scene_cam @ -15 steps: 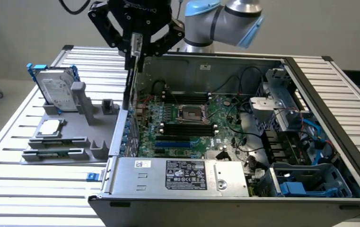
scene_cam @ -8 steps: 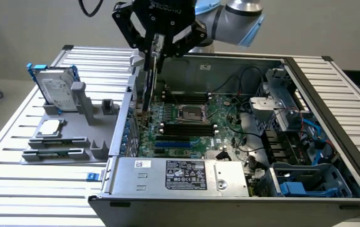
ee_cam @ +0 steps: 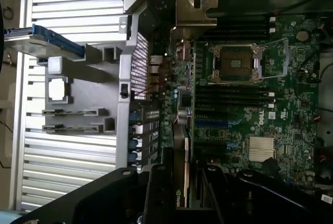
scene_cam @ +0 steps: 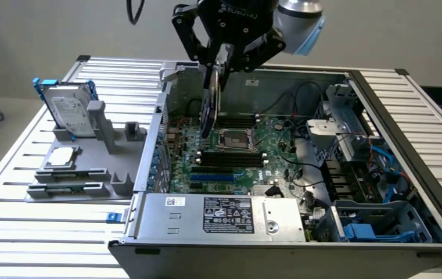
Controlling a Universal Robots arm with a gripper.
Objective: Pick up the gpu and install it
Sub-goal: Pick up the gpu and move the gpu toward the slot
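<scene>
One grey tray (scene_cam: 120,174) sits on the bench (scene_cam: 35,226) at the exterior view's left. A silver drive (scene_cam: 72,110) in a blue frame stands up at the back of the tray. A small square chip (scene_cam: 62,156) lies flat in front of it.

Just beside the tray is the open case (scene_cam: 283,258). The claw (scene_cam: 225,61) hangs above the case, near the wall on the tray side. It is clamped on the gpu (scene_cam: 211,102). The gpu hangs straight down on its edge, over the green board (scene_cam: 240,171). I cannot tell if its low end touches the board.

On the board, black sticks (scene_cam: 225,156) sit in a row near a square socket (scene_cam: 232,138). A silver box (scene_cam: 221,218) with a white label fills the front of the case. At the exterior view's right, inside the case, are a metal cage (scene_cam: 345,125) and blue wires (scene_cam: 383,160).
</scene>
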